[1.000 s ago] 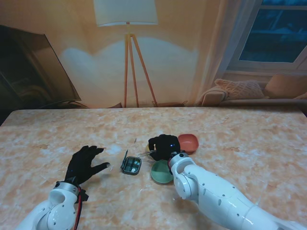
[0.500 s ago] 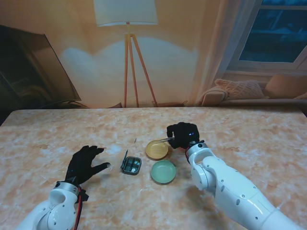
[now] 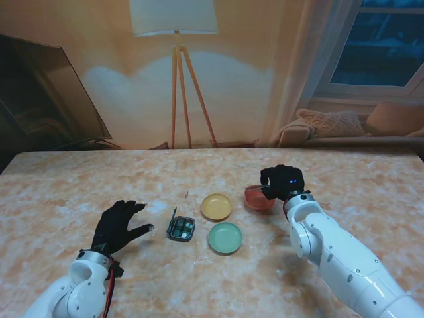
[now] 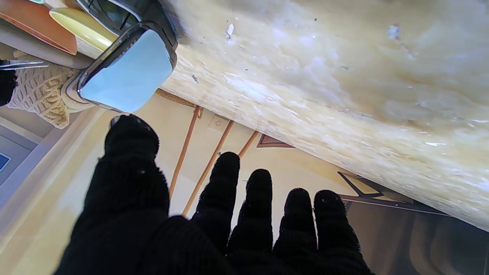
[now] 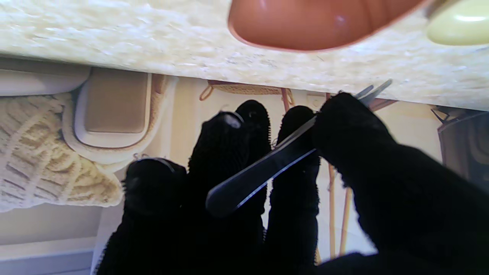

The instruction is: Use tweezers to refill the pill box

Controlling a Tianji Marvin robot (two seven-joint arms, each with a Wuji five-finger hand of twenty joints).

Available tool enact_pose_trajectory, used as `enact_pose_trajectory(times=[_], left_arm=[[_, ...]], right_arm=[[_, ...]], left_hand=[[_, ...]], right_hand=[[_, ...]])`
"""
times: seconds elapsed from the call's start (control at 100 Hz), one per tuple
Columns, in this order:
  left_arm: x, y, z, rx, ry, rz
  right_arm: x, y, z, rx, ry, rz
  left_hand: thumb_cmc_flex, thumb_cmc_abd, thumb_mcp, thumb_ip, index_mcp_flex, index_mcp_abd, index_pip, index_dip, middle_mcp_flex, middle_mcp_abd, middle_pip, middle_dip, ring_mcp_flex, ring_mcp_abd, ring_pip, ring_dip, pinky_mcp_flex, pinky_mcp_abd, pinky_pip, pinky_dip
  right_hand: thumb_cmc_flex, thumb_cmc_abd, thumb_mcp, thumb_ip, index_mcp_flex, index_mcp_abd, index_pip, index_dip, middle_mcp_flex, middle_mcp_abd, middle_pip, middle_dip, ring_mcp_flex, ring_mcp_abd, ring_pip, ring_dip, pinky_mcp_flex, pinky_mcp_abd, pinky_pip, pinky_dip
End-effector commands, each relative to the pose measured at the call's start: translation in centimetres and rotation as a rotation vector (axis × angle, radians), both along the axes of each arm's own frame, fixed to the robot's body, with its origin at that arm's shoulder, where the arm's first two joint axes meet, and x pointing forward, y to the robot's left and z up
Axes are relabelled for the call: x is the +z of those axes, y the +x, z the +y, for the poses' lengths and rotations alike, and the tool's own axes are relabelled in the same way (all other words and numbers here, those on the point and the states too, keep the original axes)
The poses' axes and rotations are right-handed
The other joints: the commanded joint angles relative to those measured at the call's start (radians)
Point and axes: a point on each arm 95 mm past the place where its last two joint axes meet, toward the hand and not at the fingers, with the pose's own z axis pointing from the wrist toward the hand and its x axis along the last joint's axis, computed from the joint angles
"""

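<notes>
Holding: right robot hand (image 3: 282, 181) was curled closed around the tweezers (image 5: 267, 168), thumb pressing them against the fingers (image 5: 294, 152); tips poked out past the thumb.
Tweezer load: could not tell whether anything sat between the tips; too small and blurred.
Right robot hand position: hovered over the red dish (image 3: 258, 198), at the right end of the dish group.
Left robot hand: left robot hand (image 3: 119, 226) was spread wide and held nothing, hovering just left of the pill box.
Pill box: pill box (image 3: 181, 228) lay open on the desk (image 3: 79, 185), lid (image 4: 126, 72) raised, left of the green dish (image 3: 225, 237) and nearer to me than the yellow dish (image 3: 216, 207).
Pills: none could be made out in any dish.
Risk, grip: tweezers were pinched off-centre near the tips; judged likely to twist or slip in the glove fabric if squeezed harder.
Risk, pick: tips could skid on the smooth curved wall of the red dish and miss or flick a pill out.
Risk, carry: pill box sat well apart from the red dish, with two dishes between; a loosely held pill could drop there.
Risk, box: unbraced by the left robot hand, the box could shift or its lid tip shut if nudged.
</notes>
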Motion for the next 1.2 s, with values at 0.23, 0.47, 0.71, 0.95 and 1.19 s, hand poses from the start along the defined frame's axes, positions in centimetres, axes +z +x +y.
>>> enact_pose_trajectory(times=[0.23, 0.47, 0.71, 0.95, 1.19], left_arm=[[-0.1, 0.0, -0.2, -0.006, 0.004, 0.017], [0.0, 0.0, -0.3, -0.009, 0.008, 0.019], [0.0, 0.0, -0.3, -0.008, 0.007, 0.023], [0.0, 0.0, -0.3, -0.005, 0.008, 0.023], [0.1, -0.1, -0.2, -0.006, 0.014, 0.024]], right_arm=[[-2.3, 0.5, -1.6, -0.066, -0.033, 0.075], [-3.4, 0.9, -1.8, -0.089, -0.035, 0.105], [-3.8, 1.1, -1.6, -0.086, -0.030, 0.125], [-3.6, 1.3, -1.3, -0.073, -0.032, 0.138], [-2.9, 1.4, -1.2, -0.058, -0.051, 0.135]], left_hand=[[0.015, 0.036, -0.016, 0.022, 0.012, -0.006, -0.005, -0.007, 0.008, -0.022, -0.008, 0.010, 0.001, -0.024, -0.011, 0.007, -0.011, -0.036, -0.007, 0.014], [0.015, 0.037, -0.016, 0.022, 0.013, -0.010, -0.004, -0.007, 0.008, -0.023, -0.008, 0.010, 0.001, -0.024, -0.011, 0.007, -0.011, -0.035, -0.008, 0.014], [0.015, 0.037, -0.016, 0.022, 0.011, -0.010, -0.004, -0.006, 0.008, -0.023, -0.008, 0.010, 0.001, -0.026, -0.011, 0.007, -0.011, -0.036, -0.008, 0.014], [0.015, 0.035, -0.016, 0.022, 0.010, -0.010, -0.004, -0.006, 0.007, -0.022, -0.008, 0.010, 0.000, -0.024, -0.011, 0.007, -0.012, -0.035, -0.008, 0.014], [0.008, 0.011, -0.022, 0.021, 0.001, -0.019, -0.006, -0.006, 0.002, -0.015, -0.011, 0.008, -0.002, -0.021, -0.013, 0.006, -0.013, -0.032, -0.009, 0.014]], right_hand=[[0.053, 0.064, 0.030, 0.018, 0.053, -0.088, 0.094, 0.021, 0.023, 0.050, 0.021, -0.010, -0.008, -0.070, 0.017, 0.002, -0.013, -0.039, 0.023, 0.010], [0.047, 0.070, 0.022, 0.017, 0.022, -0.090, 0.082, 0.021, -0.003, 0.037, -0.002, -0.012, -0.046, -0.051, -0.023, -0.013, -0.049, -0.015, -0.006, -0.007], [0.000, 0.046, 0.018, 0.008, -0.102, -0.038, 0.022, 0.025, -0.115, 0.034, -0.081, 0.005, -0.167, 0.000, -0.153, -0.064, -0.176, 0.064, -0.110, -0.083], [-0.099, 0.129, -0.015, 0.091, -0.202, 0.056, -0.168, 0.121, -0.277, 0.056, -0.137, 0.036, -0.334, 0.052, -0.273, -0.077, -0.378, 0.167, -0.199, -0.176], [-0.183, 0.208, -0.072, 0.193, -0.276, 0.099, -0.310, 0.255, -0.399, 0.088, -0.193, 0.022, -0.482, 0.095, -0.379, -0.100, -0.542, 0.254, -0.238, -0.200]])
